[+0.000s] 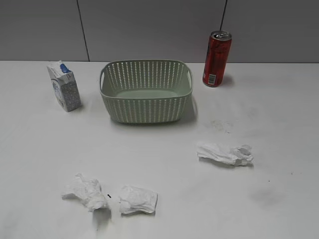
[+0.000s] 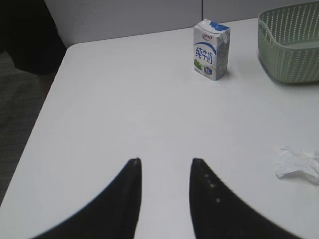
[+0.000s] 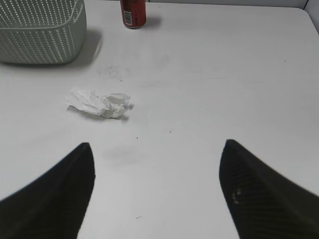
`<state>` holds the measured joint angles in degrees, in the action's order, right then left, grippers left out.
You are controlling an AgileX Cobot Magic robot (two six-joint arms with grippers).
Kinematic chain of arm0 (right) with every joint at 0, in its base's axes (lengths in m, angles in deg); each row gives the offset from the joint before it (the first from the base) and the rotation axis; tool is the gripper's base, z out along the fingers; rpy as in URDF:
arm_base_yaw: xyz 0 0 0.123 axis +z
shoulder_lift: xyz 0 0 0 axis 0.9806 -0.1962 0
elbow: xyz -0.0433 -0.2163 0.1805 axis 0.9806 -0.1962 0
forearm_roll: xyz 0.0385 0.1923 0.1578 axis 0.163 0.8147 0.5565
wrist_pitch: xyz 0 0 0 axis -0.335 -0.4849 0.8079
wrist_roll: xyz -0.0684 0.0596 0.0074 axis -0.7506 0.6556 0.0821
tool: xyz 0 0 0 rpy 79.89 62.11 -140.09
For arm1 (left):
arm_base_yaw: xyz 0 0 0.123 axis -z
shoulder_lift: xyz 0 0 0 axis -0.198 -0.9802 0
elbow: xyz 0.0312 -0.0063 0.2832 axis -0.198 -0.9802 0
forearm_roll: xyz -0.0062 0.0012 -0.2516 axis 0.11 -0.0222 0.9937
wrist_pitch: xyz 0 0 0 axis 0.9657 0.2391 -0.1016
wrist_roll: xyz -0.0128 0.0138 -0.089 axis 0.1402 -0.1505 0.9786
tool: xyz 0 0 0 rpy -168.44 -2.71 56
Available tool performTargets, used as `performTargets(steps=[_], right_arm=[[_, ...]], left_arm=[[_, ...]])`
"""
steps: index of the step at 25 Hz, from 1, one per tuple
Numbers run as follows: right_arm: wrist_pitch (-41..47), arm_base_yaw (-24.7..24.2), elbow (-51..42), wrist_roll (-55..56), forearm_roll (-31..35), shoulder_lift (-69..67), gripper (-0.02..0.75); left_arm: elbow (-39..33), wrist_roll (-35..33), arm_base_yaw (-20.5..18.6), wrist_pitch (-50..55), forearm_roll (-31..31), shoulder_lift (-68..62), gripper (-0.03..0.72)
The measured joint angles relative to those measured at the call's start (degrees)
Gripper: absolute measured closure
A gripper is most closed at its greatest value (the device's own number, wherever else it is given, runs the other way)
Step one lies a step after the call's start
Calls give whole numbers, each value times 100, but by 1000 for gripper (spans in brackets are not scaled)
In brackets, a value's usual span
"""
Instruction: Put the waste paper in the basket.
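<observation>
Nothing is lifted yet; all three wads of waste paper lie loose on the white counter [image 1: 279, 129]. In the exterior view the basket [image 1: 146, 113] sits upper centre and looks empty. One wad [image 1: 225, 154] lies right of centre, well apart from the basket; two more, the left wad [image 1: 85, 191] and the middle wad [image 1: 138, 199], rest near each other at lower left. A milk carton [image 1: 64, 86] stands left of the basket and a red can [image 1: 217, 58] to its right, neither to be touched. My right claw [image 3: 155, 174] is spread wide with nothing in it, its dark fingers at the bottom corners of the right wrist view, the nearest wad [image 3: 98, 103] ahead and left of centre. My left claw [image 2: 163, 172] is parted more narrowly and is likewise empty; only an edge of a wad [image 2: 298, 164] shows at the right margin of its view. I judge the first pick falls to the right claw. To do it well: shift left until the wad sits midway between the fingers, descend until the tips almost brush the counter, close across the narrow width of the paper rather than its length, since tissue compresses and slips. Lift clear of the rim before crossing, release over the basket's middle.
</observation>
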<state>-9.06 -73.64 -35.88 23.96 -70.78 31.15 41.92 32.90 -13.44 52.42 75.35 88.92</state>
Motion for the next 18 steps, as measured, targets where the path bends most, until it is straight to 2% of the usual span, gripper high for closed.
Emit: performTargets(steps=[3,10,18], right_arm=[[-300,0,96,-80,0,-268,149],[-1638,0,137,-533,238,-1365,149],[-1995,0,160,-1186,1025,-2948,149]], left_arm=[[0,0,0,0,0,0,451],[0,0,0,0,0,0,451],[0,0,0,0,0,0,451]])
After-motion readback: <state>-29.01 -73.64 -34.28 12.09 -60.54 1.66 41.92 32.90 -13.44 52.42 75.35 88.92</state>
